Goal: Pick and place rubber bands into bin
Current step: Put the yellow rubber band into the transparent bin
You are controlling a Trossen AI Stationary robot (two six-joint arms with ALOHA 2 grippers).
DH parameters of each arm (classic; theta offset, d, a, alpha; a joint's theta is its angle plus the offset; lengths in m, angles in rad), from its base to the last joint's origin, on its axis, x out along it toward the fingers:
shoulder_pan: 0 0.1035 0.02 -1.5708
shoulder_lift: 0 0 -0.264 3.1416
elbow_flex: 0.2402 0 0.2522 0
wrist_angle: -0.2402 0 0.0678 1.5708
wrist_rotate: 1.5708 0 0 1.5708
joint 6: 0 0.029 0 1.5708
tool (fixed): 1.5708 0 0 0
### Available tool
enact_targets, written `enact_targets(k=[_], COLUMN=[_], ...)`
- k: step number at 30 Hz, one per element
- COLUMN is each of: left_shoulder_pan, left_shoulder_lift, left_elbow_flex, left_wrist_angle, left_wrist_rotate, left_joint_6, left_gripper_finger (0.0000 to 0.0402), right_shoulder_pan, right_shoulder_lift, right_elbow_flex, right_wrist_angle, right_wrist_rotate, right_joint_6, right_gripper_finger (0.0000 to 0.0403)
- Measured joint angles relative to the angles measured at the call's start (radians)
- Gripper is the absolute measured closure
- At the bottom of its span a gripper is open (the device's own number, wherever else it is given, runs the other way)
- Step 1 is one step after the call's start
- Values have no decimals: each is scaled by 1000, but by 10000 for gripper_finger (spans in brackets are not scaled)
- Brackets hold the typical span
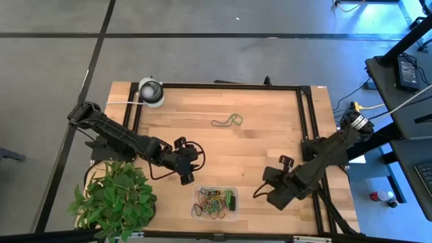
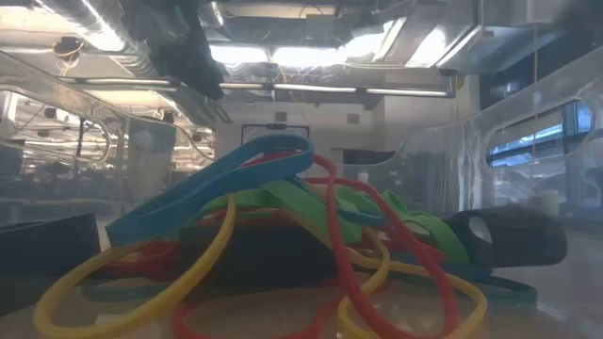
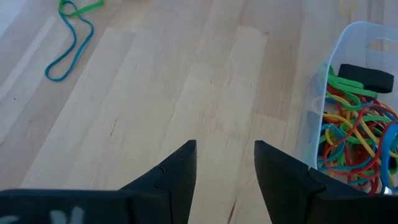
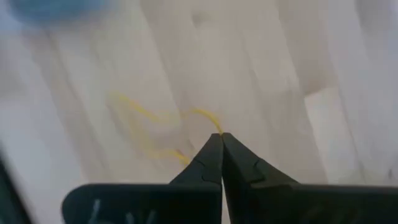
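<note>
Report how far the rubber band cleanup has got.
Done: a heap of coloured rubber bands lies in the bin. In hand: the right pincer is shut on a yellow band. Left: a green and blue band mid-table. The left pincer is open, beside the bin.

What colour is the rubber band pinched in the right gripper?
Yellow rubber band, pinched by the shut right gripper; clearest in the right wrist view.

One bin (image 1: 233, 210) holds a heap of rubber bands (image 1: 212, 202) too tangled to count. Two loose bands (image 1: 227, 121) lie upper centre. One plant (image 1: 115, 200), lower left.
</note>
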Motion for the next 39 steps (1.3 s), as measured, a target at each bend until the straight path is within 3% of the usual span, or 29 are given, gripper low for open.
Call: enact_targets(k=[7,13,21,29,35,39], left_shoulder_pan=[-4,-22,-56,-83,-96,-101], left_shoulder_lift=[0,0,0,0,1,1], left_elbow_flex=[0,0,0,0,0,0], left_wrist_angle=[14,40,54,63,56,56], left_wrist_rotate=[-5,-6,-7,-9,-36,-59], left_joint_6=[-34,-84,-132,-196,-221,-223], left_gripper_finger=[247,247,247,247,247,247], right_shoulder_pan=[33,40,15,-30,-57,-67], right_shoulder_lift=[26,156,396,566,594,593], right_elbow_flex=[250,491,708,732,733,733], right_wrist_angle=[-51,-40,56,113,169,167], right_wrist_rotate=[172,299,302,285,136,115], right_joint_6=[-1,-144,-364,-338,-308,-309], right_gripper_finger=[403,403,403,385,336,287])
